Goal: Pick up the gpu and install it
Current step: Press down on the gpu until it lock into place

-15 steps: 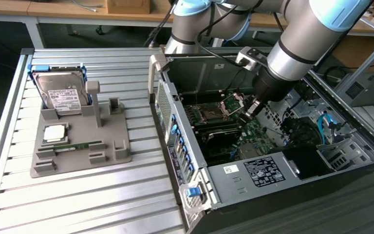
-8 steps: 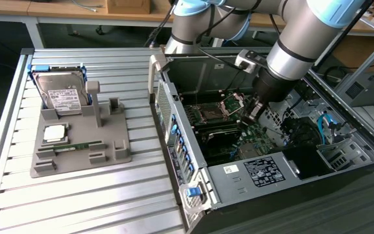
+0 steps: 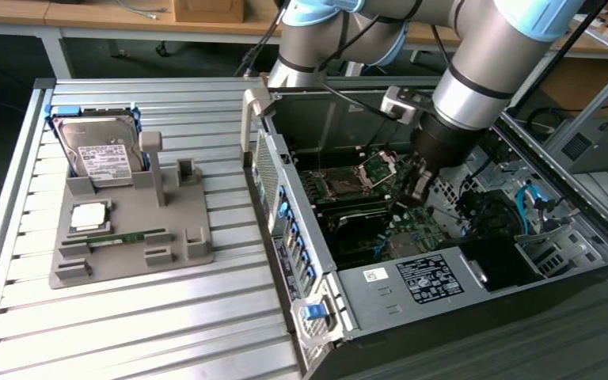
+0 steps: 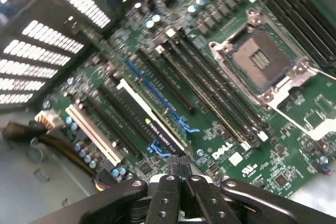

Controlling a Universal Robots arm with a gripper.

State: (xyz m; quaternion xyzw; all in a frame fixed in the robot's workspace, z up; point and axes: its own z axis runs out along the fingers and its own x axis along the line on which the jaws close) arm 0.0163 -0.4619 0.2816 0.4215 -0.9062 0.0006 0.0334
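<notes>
While the closed pincer [image 4: 178, 174] sits at the card [image 4: 152, 129] standing in its slot, we press straight down, evenly.

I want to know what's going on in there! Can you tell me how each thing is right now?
gpu: standing on edge in a motherboard slot.
gripper: shut, at the gpu's end.
computer case: side open.
CPU socket: empty.
hard drive: propped upright on the grey holder.
memory stick: lying flat on the holder.
</notes>
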